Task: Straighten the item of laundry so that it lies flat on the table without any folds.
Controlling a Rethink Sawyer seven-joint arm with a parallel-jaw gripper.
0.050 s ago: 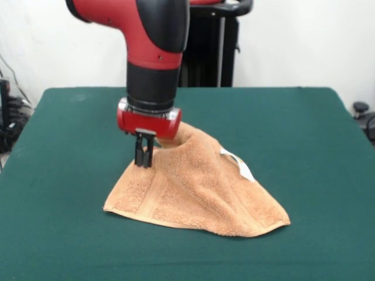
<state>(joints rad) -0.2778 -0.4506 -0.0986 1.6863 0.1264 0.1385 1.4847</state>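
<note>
The item of laundry (pixel 199 190) is an orange-tan terry towel, pulled up into a tent shape on the green table (pixel 293 117). Its peak rises behind the red wrist of my arm, and its lower edges rest on the felt toward the front and right. A white label (pixel 241 165) hangs on its right slope. My gripper (pixel 144 161) points straight down at the towel's upper left side. The black fingers stand close together and are shut on a raised part of the cloth. The towel's far side is hidden behind the arm.
Open green felt surrounds the towel on all sides. A black stand (pixel 218 47) rises behind the table's far edge. Dark equipment shows at the left edge (pixel 7 111) and at the right edge (pixel 363 117).
</note>
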